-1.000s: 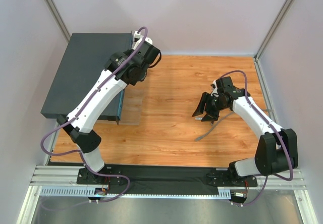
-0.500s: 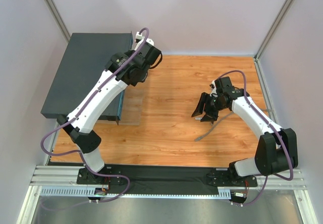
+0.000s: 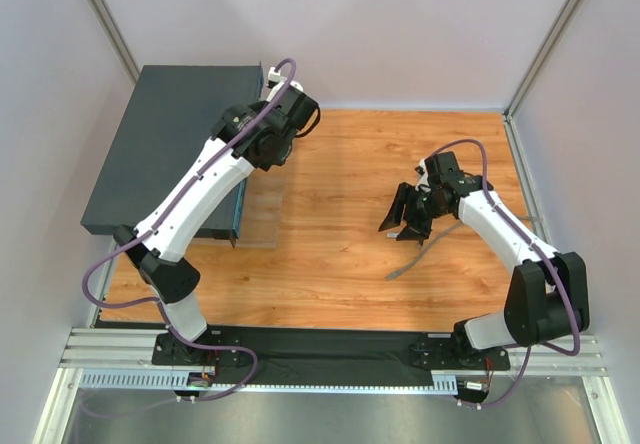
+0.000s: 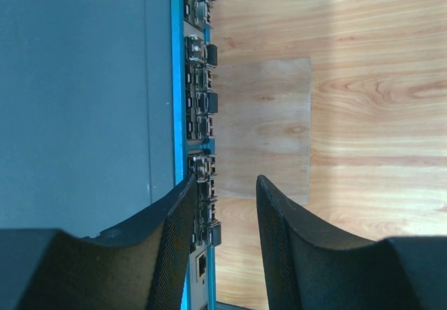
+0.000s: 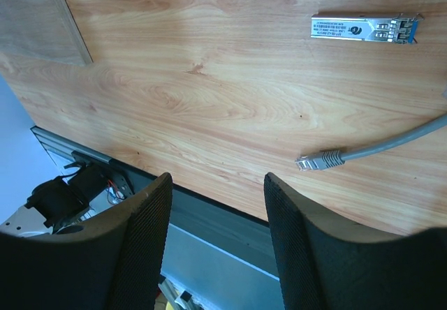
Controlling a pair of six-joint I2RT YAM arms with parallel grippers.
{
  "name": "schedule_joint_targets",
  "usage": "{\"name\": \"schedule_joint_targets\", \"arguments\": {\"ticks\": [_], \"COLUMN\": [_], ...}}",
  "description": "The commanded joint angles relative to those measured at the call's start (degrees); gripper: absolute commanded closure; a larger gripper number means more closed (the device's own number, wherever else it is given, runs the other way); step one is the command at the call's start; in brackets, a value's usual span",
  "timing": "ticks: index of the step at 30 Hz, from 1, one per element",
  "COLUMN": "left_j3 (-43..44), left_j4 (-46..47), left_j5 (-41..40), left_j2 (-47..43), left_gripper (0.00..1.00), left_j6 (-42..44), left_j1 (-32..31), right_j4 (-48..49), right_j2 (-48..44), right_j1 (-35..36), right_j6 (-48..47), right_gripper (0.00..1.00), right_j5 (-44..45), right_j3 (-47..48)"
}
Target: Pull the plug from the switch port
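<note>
On the left of the desk (image 3: pixel 340 154) lies the switch (image 3: pixel 165 144), its socket row facing right. Over that row the left jaws stand apart, one finger above the switch's top, the other over bare wood, gripping nothing. Well apart, the right jaws hang apart and empty above a grey cable (image 5: pixel 391 142), whose plug (image 5: pixel 320 160) lies free on the wood near a silver module (image 5: pixel 363 28).

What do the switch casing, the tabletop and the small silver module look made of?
Switch casing: apparently painted metal, even matte dark grey-teal. Tabletop: wood or wood-look laminate, visible grain, slight sheen. Silver module: probably bare metal, bright shine, printed label.
</note>
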Motion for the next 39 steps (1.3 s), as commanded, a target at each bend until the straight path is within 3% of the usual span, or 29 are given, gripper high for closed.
{"name": "schedule_joint_targets", "arguments": {"ticks": [1,12,21,26,35,39], "left_j3": [-1.7,-3.1,-2.5,-3.1,0.6,1.2], "left_j4": [-10.5,-7.5,-6.5,-2.7,-0.7,0.3], "left_j5": [0.1,4.0,20.9,24.6,25.5,24.6], "left_j2": [-1.5,-2.1,-2.5,-4.7,-10.2,-13.9], "left_gripper": [0.52,0.51,0.53,0.53,0.54,0.53], "left_j6": [0.7,2.3,0.9,1.6,-1.4,-2.6], "left_j1": [0.6,2.8,5.7,5.8,5.7,5.8], "right_j4": [1.2,1.2,0.6,0.6,0.7,7.7], "right_j2": [0.1,0.7,0.9,1.3,4.6,8.2], "right_j1": [0.3,0.2,0.5,1.4,4.2,5.6], "right_j6": [0.6,0.7,0.6,0.7,0.7,4.8], "right_gripper": [0.43,0.43,0.44,0.43,0.43,0.43], "right_j5": [-0.9,-0.9,-1.0,-1.0,-1.4,-7.6], "right_j3": [0.9,1.2,1.7,2.0,9.7,15.8]}}
